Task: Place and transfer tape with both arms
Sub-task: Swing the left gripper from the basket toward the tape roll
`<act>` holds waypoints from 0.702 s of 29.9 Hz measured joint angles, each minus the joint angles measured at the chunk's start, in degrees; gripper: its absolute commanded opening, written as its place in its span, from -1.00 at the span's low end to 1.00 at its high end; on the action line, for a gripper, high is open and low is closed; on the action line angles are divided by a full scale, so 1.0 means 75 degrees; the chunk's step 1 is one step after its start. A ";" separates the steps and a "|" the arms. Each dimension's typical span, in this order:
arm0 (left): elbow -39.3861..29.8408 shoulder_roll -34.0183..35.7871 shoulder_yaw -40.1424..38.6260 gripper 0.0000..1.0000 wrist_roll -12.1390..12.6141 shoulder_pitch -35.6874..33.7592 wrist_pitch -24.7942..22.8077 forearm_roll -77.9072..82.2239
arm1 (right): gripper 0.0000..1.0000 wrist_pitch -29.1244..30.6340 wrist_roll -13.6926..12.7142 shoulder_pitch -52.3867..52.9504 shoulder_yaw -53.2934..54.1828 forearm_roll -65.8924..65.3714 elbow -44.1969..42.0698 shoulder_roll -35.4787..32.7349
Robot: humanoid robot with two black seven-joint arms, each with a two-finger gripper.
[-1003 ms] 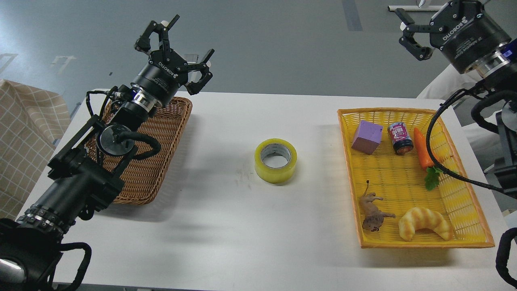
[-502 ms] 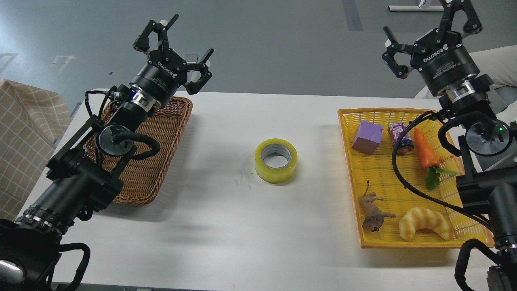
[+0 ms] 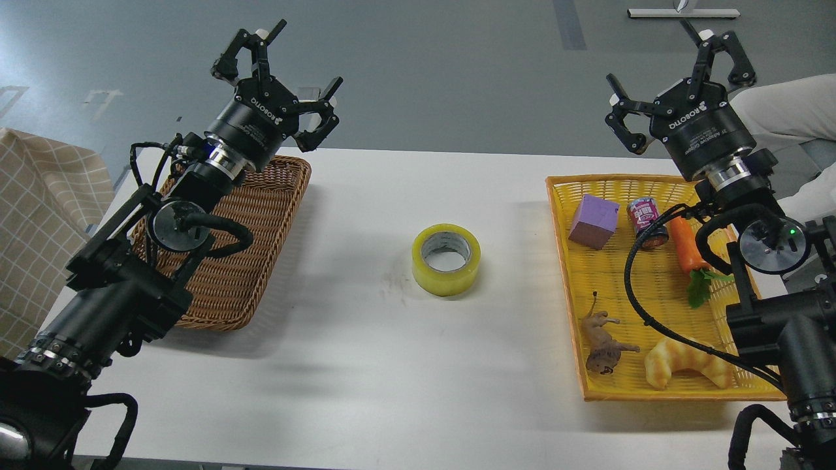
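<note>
The tape [image 3: 446,259], a yellowish roll with a grey-white core, lies flat on the white table [image 3: 392,365] near its middle, touched by nothing. My left gripper [image 3: 277,72] is open and empty, raised above the far end of the brown wicker basket [image 3: 258,215], well left of the tape. My right gripper [image 3: 679,81] is open and empty, raised above the far edge of the yellow basket [image 3: 614,287], well right of the tape.
The yellow basket holds a purple block [image 3: 593,221], a small can [image 3: 645,220], a toy carrot [image 3: 684,245], a toy animal [image 3: 603,343] and a croissant toy [image 3: 686,369]. A checked cloth [image 3: 39,215] hangs at the left.
My right arm has swung in and down from the upper right, its gripper now lower and further left above the yellow basket. My left gripper shifted slightly up and left. The tape has not moved.
</note>
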 measured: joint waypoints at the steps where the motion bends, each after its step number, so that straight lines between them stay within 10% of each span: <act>1: 0.0000 0.0009 -0.0005 0.96 -0.0060 0.0001 0.0000 0.0272 | 1.00 0.0000 0.0000 -0.0002 -0.0001 0.0000 0.0001 0.0000; 14: -0.0565 0.0008 0.0006 0.96 -0.1239 -0.0074 0.0032 0.4307 | 1.00 -0.0001 -0.0021 -0.0276 -0.0061 -0.0007 0.0086 -0.0016; 21: -0.1108 -0.0030 0.0013 0.96 -0.1343 -0.0112 0.0723 0.5621 | 1.00 -0.0003 -0.0009 -0.0513 -0.0006 -0.0003 0.0196 -0.0120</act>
